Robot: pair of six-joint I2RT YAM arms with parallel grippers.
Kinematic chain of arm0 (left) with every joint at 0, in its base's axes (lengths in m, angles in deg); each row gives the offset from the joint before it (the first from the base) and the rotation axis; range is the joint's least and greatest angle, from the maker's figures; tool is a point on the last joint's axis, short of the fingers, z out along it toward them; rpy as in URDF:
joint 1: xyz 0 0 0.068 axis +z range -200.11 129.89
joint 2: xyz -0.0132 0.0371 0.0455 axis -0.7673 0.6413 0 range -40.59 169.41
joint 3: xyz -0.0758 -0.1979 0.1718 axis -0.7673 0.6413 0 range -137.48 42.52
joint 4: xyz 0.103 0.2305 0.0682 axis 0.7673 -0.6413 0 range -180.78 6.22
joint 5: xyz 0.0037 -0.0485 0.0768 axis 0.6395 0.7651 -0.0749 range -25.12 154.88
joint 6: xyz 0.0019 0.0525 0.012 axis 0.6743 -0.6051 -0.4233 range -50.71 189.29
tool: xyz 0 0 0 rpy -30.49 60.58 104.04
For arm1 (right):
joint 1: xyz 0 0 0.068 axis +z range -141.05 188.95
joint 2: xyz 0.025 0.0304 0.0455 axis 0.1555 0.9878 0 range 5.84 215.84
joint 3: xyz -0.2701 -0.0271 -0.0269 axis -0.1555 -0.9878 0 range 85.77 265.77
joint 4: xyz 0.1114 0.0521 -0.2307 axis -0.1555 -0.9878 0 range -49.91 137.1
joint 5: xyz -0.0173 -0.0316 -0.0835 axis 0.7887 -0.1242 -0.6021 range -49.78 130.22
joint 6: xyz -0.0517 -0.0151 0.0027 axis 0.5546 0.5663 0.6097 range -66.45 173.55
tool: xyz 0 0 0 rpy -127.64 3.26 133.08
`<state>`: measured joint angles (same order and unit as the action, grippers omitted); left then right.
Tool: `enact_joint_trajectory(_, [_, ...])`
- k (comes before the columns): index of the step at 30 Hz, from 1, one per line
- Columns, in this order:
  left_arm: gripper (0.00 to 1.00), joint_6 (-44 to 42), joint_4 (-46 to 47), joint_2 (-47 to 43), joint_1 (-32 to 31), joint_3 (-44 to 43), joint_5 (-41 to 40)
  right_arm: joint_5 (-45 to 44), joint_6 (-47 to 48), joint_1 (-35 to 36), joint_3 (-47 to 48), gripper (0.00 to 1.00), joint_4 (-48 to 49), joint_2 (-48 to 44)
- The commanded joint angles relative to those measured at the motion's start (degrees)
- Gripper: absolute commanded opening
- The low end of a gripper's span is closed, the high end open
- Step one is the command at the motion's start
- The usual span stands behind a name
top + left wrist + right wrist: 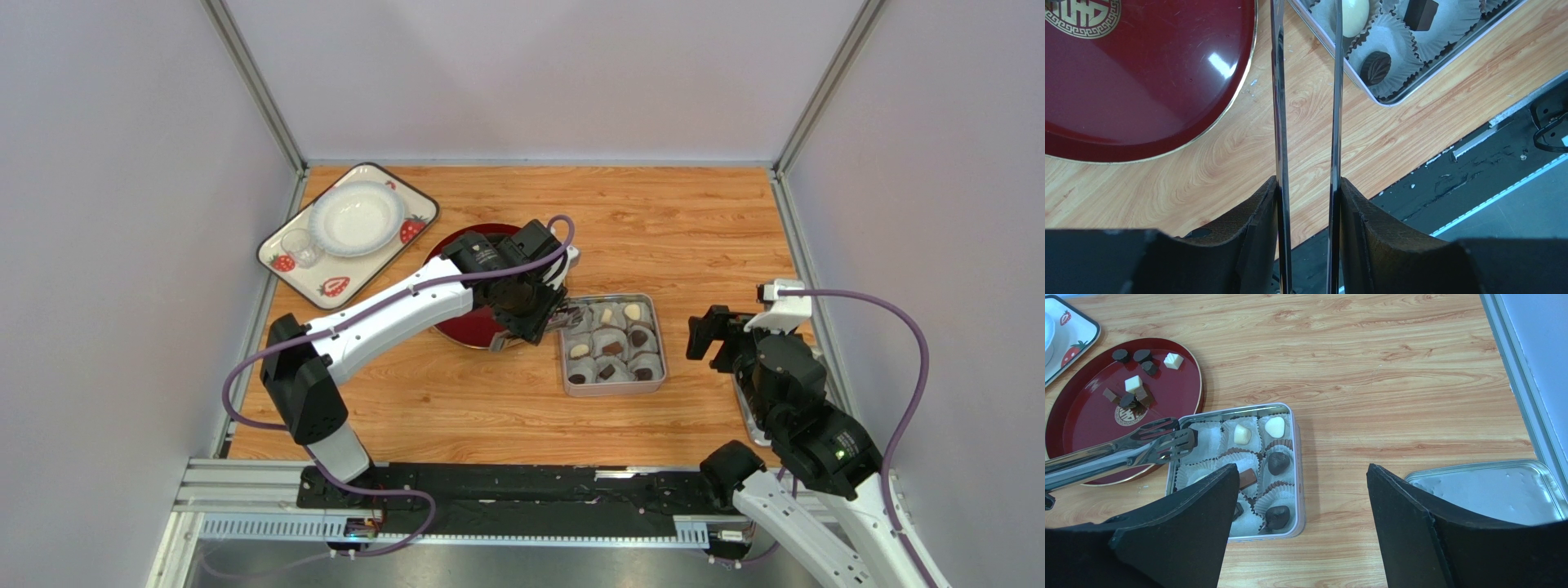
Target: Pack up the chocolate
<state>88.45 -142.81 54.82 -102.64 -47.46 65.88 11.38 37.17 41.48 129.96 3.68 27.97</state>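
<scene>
The wooden surface (pixel 687 233) carried a round red tray (pixel 1082 416) and, just beside it, a square grey tin (pixel 1298 478) lined with paper cups. What looked like its lid (pixel 1487 490) lay well apart on the right. The left pincer (pixel 1308 184) was clamped on metal tongs (pixel 1118 452), whose tips hung over the tin's corner cup nearest the tray. No piece showed between them. The right pincer (pixel 718 333) hovered spread wide, holding nothing. The chocolate (pixel 1136 386) was split: several pieces loose on the tray, others already in cups. Packing seemed partway done. The next move probably called for swinging the tongs back to the tray and pinching one small piece gently.
</scene>
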Motion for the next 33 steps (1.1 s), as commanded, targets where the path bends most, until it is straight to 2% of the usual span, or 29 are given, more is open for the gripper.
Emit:
enact_joint_trajectory(1, [0.46,-0.70,0.31,-0.06,-0.46,-2.66,-0.82,-0.08,0.91,-0.10,0.11,0.80,2.37,-0.42])
enact_joint_trajectory(20, [0.48,-0.79,2.42,-0.31,-0.46,-2.84,0.06,-0.78,1.26,-0.10,-0.06,0.80,2.11,0.63])
enact_joint_trajectory(23, [0.43,-0.61,3.12,-2.85,-0.46,-2.58,-0.91,-0.78,1.88,-0.10,-0.41,0.79,2.63,0.55])
enact_joint_trajectory(29, [0.37,-1.14,5.32,-8.39,-0.12,-1.17,-7.93,-0.69,2.50,-0.10,-0.85,0.77,3.78,0.98])
enact_joint_trajectory(33, [0.34,-1.49,9.70,-12.70,2.42,2.51,-9.69,-0.87,2.06,-0.10,-1.03,0.77,3.96,1.42])
